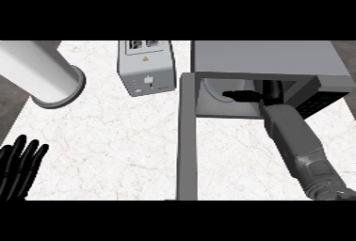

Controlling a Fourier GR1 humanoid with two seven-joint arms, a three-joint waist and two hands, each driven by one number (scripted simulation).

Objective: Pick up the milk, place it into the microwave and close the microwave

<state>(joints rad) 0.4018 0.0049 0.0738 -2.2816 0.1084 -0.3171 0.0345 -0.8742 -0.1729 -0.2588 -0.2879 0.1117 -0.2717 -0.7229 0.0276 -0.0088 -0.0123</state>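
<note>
Head view, checker asks: where's the right hand?

Annotator: Black right hand (pixel 242 95) is inside the cavity of the grey box-shaped microwave (pixel 268 56) at upper right. Its grey right forearm (pixel 295 136) runs up from the lower right edge and in through the opening. Whether that hand is holding anything I cannot tell; its dark fingers are hard to make out from this angle.

Checker: And the milk?

Annotator: Milk doesn't show plainly. A pale rounded shape (pixel 212 92) just left of the hand, inside the cavity, might be it or only the microwave's floor plate; I cannot say.

Checker: Door?

Annotator: Flat grey microwave door (pixel 188 141) stands wide open. It is hinged at the cavity's left side and swung out toward the view's lower edge, seen edge-on as a long slab. Dark keypad panel (pixel 316 101) sits at the cavity's right.

Checker: Left hand, rest of the counter?

Annotator: Black left hand (pixel 21 167) rests at the lower left edge over the white marble counter (pixel 118 141), fingers straight, pointing up, a little spread. It holds nothing and is well apart from the microwave. Small grey rectangular appliance with a yellow warning label (pixel 144 66) stands just left of the microwave. Large white cylinder with a grey rim (pixel 42 75) is at upper left, near the counter's left edge.
</note>
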